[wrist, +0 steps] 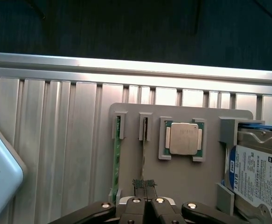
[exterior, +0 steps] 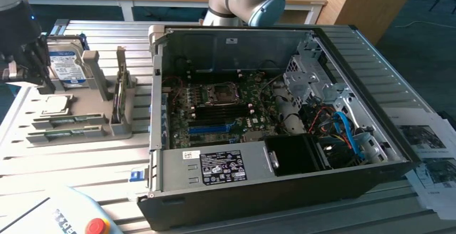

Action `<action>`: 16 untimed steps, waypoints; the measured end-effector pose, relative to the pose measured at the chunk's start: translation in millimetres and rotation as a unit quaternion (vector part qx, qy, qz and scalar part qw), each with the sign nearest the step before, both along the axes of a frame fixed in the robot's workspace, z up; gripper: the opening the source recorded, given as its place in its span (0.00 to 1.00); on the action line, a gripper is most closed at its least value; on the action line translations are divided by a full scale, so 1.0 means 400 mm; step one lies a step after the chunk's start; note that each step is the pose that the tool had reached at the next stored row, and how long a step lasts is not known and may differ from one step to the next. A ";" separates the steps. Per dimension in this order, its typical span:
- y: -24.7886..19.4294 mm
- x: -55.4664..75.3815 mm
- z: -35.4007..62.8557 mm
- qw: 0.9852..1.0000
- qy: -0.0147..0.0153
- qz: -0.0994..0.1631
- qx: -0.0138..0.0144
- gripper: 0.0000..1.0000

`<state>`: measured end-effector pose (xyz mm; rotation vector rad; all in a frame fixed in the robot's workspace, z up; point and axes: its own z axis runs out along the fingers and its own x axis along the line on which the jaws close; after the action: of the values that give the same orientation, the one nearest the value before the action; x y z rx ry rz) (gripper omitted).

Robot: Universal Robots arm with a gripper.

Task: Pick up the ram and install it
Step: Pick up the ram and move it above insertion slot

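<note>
I judge this the approach step. My claw (wrist: 144,184) is pinched fully shut and empty, above the ram (wrist: 144,149), which stands edge-up in the grey holder (wrist: 182,186) at the exterior view's left. Grasping calls for opening first, then straddling that thin edge.

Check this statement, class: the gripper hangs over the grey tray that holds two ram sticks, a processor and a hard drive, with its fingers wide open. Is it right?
Not quite: the fingers are shut, pads together, as the wrist view shows. The rest stands: the gripper hangs over the grey tray that holds two ram sticks, a processor and a hard drive.
</note>
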<state>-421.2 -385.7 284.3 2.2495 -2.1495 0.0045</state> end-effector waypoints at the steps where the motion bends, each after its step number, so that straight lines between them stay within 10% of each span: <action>1: 0.000 0.000 -0.005 1.000 0.000 0.000 0.000 0.10; 16: 0.000 -0.001 -0.031 1.000 0.000 0.000 0.000 0.10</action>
<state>-421.7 -385.7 272.0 2.2494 -2.1495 0.0044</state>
